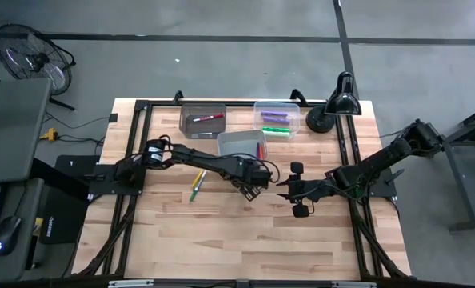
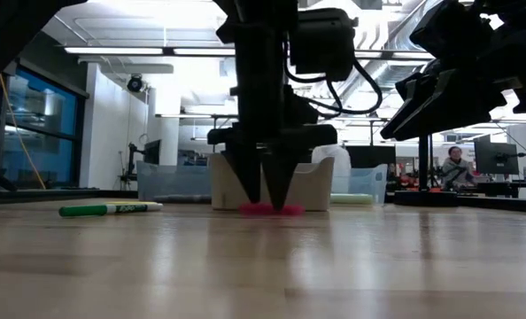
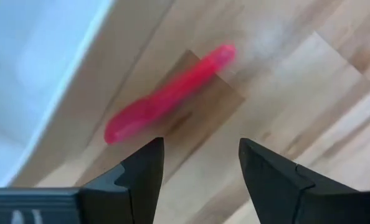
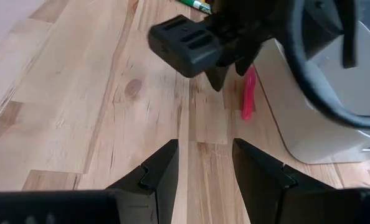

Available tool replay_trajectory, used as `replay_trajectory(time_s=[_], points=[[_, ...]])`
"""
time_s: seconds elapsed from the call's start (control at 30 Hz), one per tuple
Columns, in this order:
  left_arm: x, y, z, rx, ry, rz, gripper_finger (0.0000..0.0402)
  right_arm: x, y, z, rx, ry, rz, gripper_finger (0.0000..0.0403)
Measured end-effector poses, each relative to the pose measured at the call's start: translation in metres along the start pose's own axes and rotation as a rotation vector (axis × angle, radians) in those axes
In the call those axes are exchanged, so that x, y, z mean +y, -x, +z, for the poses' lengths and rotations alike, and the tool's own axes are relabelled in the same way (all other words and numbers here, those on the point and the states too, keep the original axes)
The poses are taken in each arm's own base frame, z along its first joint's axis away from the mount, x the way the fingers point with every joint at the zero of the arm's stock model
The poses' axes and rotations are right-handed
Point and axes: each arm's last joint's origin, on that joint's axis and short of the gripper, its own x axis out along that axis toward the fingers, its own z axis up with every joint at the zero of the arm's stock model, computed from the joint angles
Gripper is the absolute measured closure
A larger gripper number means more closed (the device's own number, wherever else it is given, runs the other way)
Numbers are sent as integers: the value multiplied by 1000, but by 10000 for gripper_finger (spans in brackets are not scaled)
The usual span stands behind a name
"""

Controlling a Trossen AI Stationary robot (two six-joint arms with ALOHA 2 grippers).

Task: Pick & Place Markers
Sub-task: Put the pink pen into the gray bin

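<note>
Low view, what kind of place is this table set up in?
Probably a robotics lab or workshop in a large open hall. Behind the wooden table run ceiling light strips, a tall blue-lit window, and a person seated among monitors. Overhead, a bare concrete floor and standing fan show.

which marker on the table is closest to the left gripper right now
The pink marker, lying on the bare wood beside the white bin, right under the open left gripper. The green and yellow markers lie farther off.
</note>
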Motion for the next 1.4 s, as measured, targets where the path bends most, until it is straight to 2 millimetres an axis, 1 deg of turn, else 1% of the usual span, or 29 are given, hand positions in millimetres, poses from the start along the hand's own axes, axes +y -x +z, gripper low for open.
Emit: replay_trajectory(time_s=[0.13, 0.27, 0.47, 0.67, 0.93, 1.07, 1.17, 1.4], points=[[1, 0, 1, -3, -1, 3, 199, 0, 0, 0, 0, 0, 0, 263], [0, 0, 0, -4, -60, 3, 199, 0, 0, 0, 0, 0, 0, 263], [1, 0, 1, -12, -209, 14, 199, 0, 0, 0, 0, 0, 0, 263], [2, 0, 2, -53, -345, 71, 199, 0, 0, 0, 0, 0, 0, 263], [2, 0, 2, -43, -578, 72, 199, 0, 0, 0, 0, 0, 0, 263], [-1, -9, 3, -43, -646, 74, 199, 0, 0, -1, 5, -2, 3, 263], [-2, -8, 2, -39, -717, 58, 199, 0, 0, 0, 1, -3, 3, 263], [-2, -9, 6, -60, -730, 42, 199, 0, 0, -1, 4, 3, 4, 263]])
